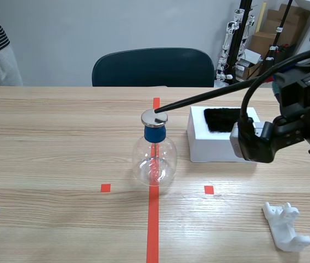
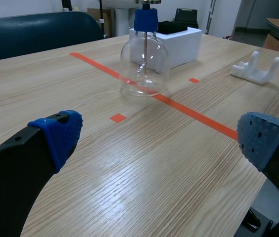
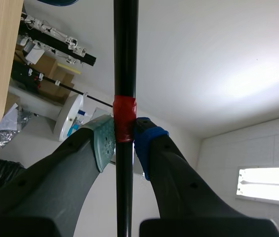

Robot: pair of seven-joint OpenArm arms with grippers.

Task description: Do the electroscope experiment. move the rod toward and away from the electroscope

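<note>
The left gripper (image 2: 161,138) sits low at the table's (image 1: 61,137) 8 o'clock edge, its 2 blue-padded fingers spread around nothing. At centre stands the electroscope (image 1: 154,159), a clear flask with a blue neck and a metal disc (image 1: 154,118). A black rod (image 1: 209,94) slants in from the flask's 2 o'clock, its tip on or just above the disc. At the flask's 3 o'clock a white box (image 1: 198,145) holds black cloth (image 1: 223,119). The right gripper (image 3: 124,143) pinches the rod at a red band. A white stand (image 1: 286,226) lies at 5 o'clock.
</note>
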